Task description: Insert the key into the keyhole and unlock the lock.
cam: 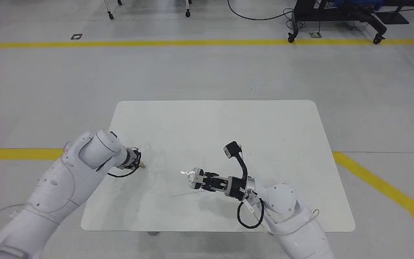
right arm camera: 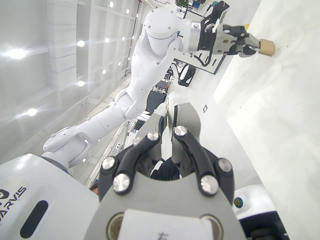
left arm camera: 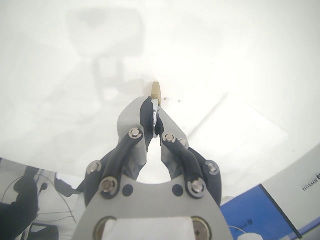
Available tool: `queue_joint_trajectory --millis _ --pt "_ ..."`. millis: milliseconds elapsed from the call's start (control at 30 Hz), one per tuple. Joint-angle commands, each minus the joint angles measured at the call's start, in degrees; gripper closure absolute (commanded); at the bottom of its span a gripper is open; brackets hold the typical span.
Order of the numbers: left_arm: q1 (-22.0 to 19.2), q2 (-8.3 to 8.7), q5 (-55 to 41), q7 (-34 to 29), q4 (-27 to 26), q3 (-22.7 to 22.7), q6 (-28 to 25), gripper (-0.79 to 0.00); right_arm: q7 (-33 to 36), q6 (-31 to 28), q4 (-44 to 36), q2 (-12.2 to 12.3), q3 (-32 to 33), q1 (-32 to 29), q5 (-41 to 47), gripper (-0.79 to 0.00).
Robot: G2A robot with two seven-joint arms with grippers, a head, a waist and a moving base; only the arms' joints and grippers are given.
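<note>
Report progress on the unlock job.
Done: the left gripper holds the lock by its shackle; the right gripper pinches what looks like the key. In hand: alignment, with key and lock clearly apart. Left: inserting and turning the key.

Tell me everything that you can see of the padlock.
The padlock is small, with a brass-coloured block body and a silvery metal shackle. The left gripper is shut on the shackle, so the body sticks out beyond its fingertips, close to the white table. Whether it touches the table, I cannot tell.
</note>
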Motion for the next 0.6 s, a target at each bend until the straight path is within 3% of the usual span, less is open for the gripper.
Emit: queue_joint_trajectory --millis 0,167,233,300,567 --pt "1.92 0.38 -4.89 3.13 -0.67 -4.29 -5.52 0.0 0.0 0.0 0.0 0.0 0.0 0.0 0.0 0.0" --pt "8.5 1.86 -15.98 4.18 -5.57 -14.04 -19.83 0.0 0.0 0.0 0.0 0.0 0.0 0.0 0.0 0.0" --pt "11.49 2.61 -19.25 0.36 -7.35 -16.91 -23.72 0.0 0.0 0.0 0.0 0.0 0.0 0.0 0.0 0.0" --pt "12.93 3.02 -20.28 -4.13 -8.02 -17.44 -23.57 0.0 0.0 0.0 0.0 0.0 0.0 0.0 0.0 0.0" --pt "12.93 3.02 -20.28 -4.13 -8.02 -17.44 -23.57 0.0 0.0 0.0 0.0 0.0 0.0 0.0 0.0 0.0"
